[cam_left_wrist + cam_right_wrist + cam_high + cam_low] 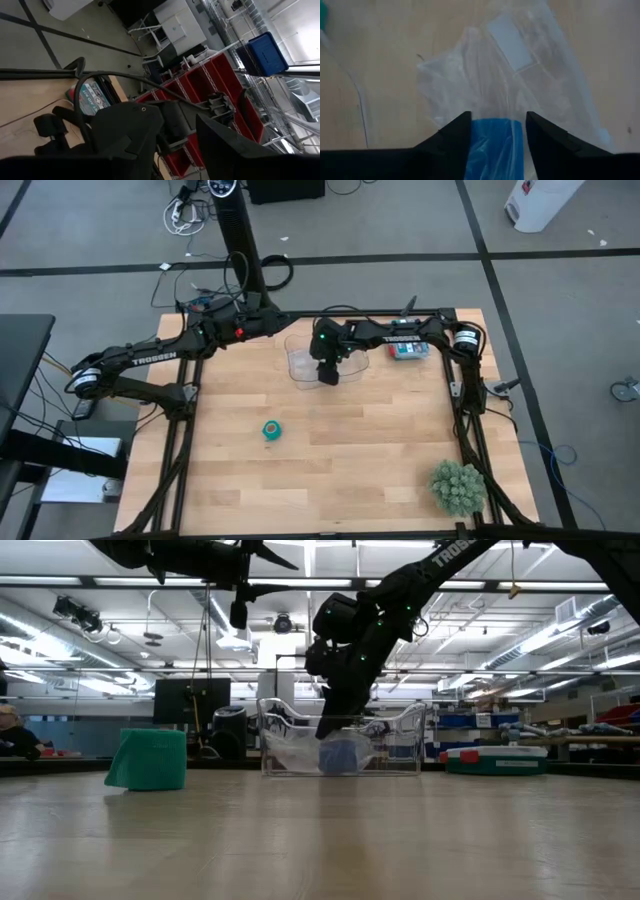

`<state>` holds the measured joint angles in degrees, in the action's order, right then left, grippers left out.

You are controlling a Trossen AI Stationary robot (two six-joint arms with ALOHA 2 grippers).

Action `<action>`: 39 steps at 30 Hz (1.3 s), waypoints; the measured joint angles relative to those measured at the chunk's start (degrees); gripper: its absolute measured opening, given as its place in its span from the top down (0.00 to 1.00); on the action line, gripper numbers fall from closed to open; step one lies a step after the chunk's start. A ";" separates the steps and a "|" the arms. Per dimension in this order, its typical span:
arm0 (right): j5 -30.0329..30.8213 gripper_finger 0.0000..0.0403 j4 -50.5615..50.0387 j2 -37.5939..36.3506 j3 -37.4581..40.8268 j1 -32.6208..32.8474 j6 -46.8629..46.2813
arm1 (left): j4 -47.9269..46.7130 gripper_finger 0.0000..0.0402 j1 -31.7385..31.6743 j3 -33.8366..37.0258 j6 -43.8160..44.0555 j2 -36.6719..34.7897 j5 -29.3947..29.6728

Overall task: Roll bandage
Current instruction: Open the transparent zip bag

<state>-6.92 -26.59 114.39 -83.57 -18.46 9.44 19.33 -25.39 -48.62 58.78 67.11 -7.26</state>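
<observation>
Bandage (271,430) shown as a small teal coil, lying alone on the bare bench (330,470) near its middle, well apart from both arms; in the low view it appears as a squat teal block (148,759) resting flat. It is judged light, soft and compressible — woven fabric that gives under pressure and whose loose end may unwind if the outer wrap is dragged. Hold is best taken across the coil's curved sides, so the layers are pressed together, with a gentle squeeze only.

Right gripper (493,131) is lowered into a clear tray (300,365) at the far side of the bench, its fingers parted on either side of a blue roll (495,145) lying on crumpled clear plastic — whether the roll is gripped or merely straddled cannot be told.

Left gripper (172,135) is held high above the far edge of the bench, pointed out toward the room's red shelving (210,85); its fingers stand apart with nothing between them.
</observation>
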 joint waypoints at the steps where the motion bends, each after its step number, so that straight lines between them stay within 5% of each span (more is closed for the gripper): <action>1: 0.11 0.60 -0.16 0.00 0.01 -0.01 0.69 | -0.01 0.63 -0.01 0.00 0.00 0.00 -0.08; 9: -0.63 0.97 -0.98 0.00 0.02 -0.61 1.36 | -1.17 0.63 -0.02 0.00 0.01 -0.02 -0.25; 16: -0.96 0.99 -2.95 -2.13 -1.13 -0.52 1.18 | -1.02 0.63 -0.53 0.00 -0.09 -0.02 -0.38; 27: -2.30 1.00 -5.00 -15.75 -7.45 -1.34 4.28 | 6.71 0.63 -3.49 0.00 -0.24 -0.04 -1.22; 39: -31.11 1.00 2.68 -31.12 -7.48 -2.53 -5.97 | 13.05 0.63 -4.76 0.00 -5.79 -0.04 -5.94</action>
<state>-38.03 -23.91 83.27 -91.05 -20.99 3.47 32.37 -30.15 -48.62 52.99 67.07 -13.20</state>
